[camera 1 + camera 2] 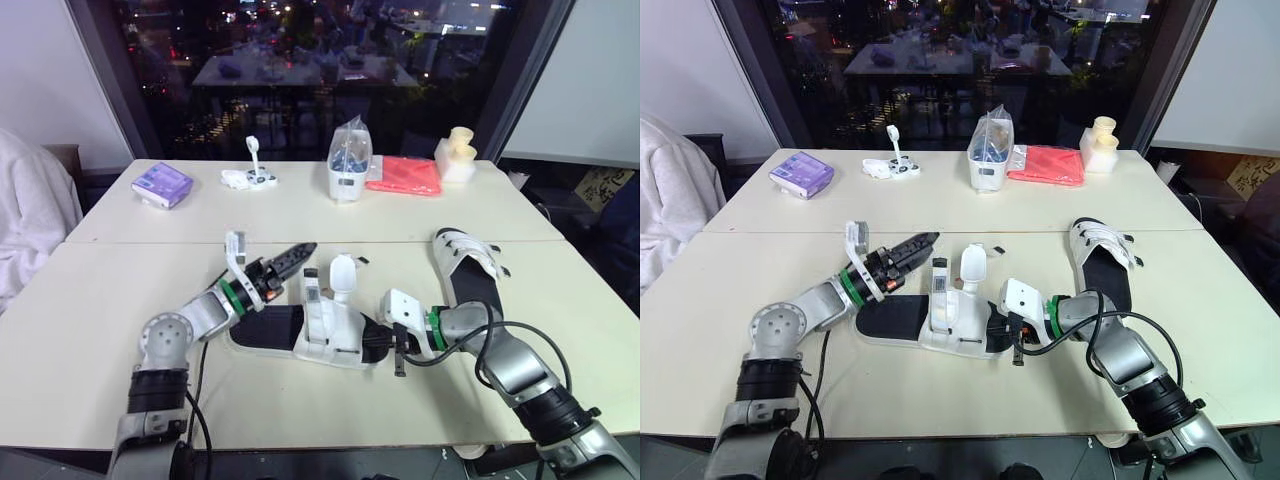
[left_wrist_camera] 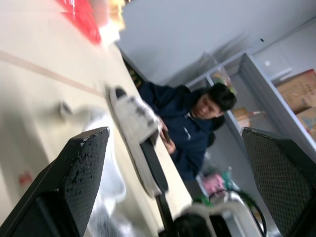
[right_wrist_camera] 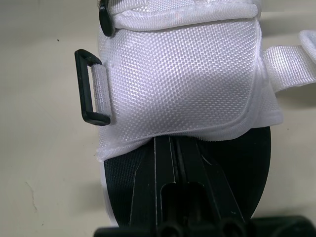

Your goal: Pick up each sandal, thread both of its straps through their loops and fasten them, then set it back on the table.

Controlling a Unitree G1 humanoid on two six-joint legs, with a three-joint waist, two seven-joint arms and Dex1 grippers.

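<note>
Two sandals are lying on the table (image 1: 100,300). The right gripper (image 1: 378,345) is resting pressed together on the near sandal's (image 1: 320,335) smooth black footbed, its tips hidden under a white woven flap. Its wrist view is showing a rectangular black loop (image 3: 91,89). The left gripper (image 1: 298,254) is hovering spread over that sandal's left half. The far sandal (image 1: 470,265) is lying to the right, and the left wrist view is catching a person (image 2: 197,128) beyond it.

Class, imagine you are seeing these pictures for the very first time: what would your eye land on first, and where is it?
A white sandal with a black footbed lies at the near middle of the table, its straps loose and sticking up. The left claw hangs open just behind it, and the right claw is at its right end. A second sandal lies apart, further right.
</note>
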